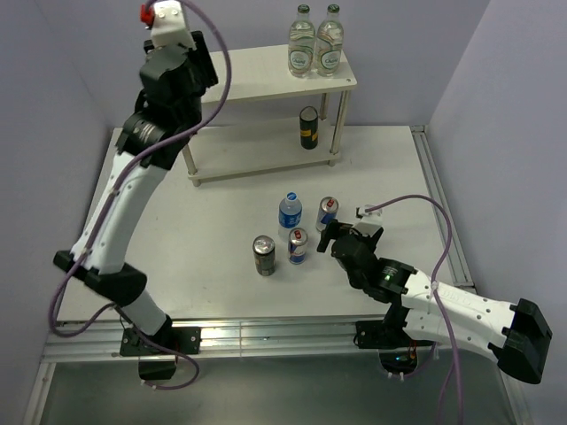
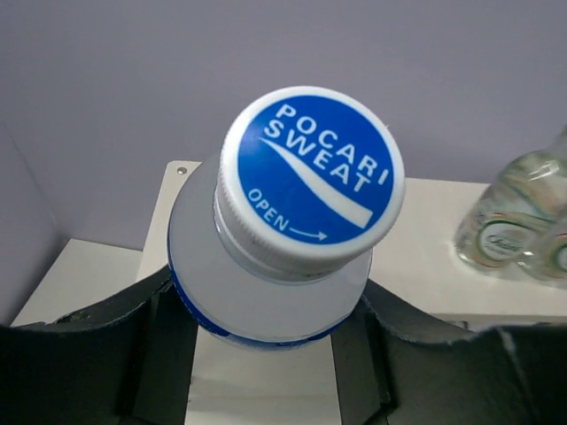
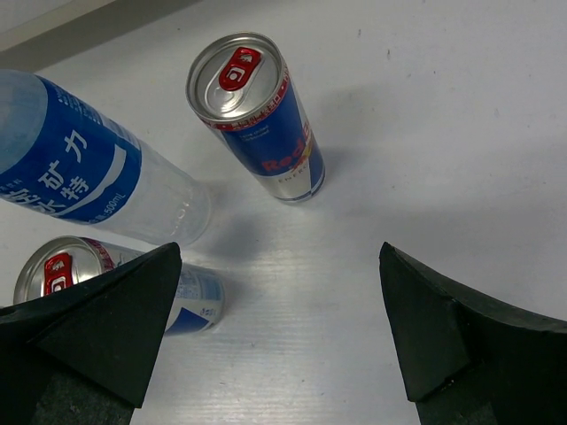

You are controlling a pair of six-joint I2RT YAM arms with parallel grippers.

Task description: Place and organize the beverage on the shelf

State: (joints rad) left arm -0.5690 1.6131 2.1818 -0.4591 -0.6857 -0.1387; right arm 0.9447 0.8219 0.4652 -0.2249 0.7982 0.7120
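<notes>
The left claw [image 2: 270,297] is clamped on a blue-capped water bottle [image 2: 310,177], with the shelf [image 2: 425,230] top below it, so I think it must set it down softly and let go, while the right claw [image 3: 279,257] hangs wide apart near a slim can [image 3: 257,115] ahead.

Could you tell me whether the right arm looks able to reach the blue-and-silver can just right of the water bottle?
Probably yes. The right gripper is open and the blue-and-silver can stands upright just ahead of it, with only bare table between; the water bottle stands off to the side.
</notes>
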